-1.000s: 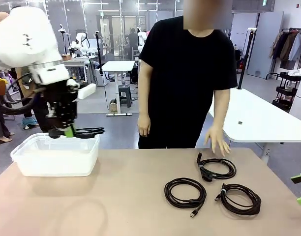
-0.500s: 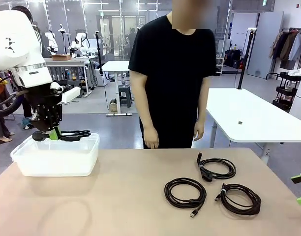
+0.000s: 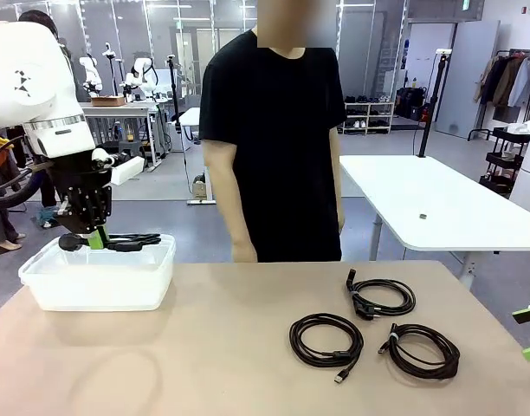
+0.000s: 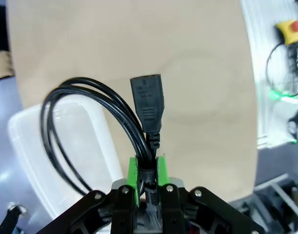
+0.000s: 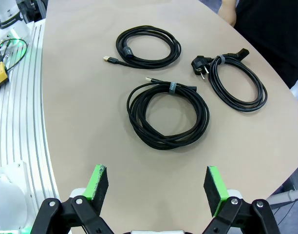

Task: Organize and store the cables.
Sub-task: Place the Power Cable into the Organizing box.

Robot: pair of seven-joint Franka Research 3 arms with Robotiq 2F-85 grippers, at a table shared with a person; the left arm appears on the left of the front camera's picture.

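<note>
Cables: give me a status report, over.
Left gripper shut on one coiled cable, above the bin. Right gripper open, empty. Three cables on the table. Person at far side, hands down.

Table (image 3: 204, 347) top looks like smooth matt laminate in tan, hardly any glare. Bin (image 3: 100, 282) is frosted see-through plastic, a bit shiny on the rim. Cables (image 5: 172, 87) have black rubbery jackets with a soft sheen. The plug (image 4: 148, 102) is matt moulded plastic with ribbed grip lines, and one USB tip (image 5: 108, 59) is goldish metal. Pads (image 5: 97, 181) are flat green, rubber or plastic, can't tell. Arm shell (image 3: 31, 69) is glossy white plastic. Shirt (image 3: 274, 130) is plain matt black cloth.
</note>
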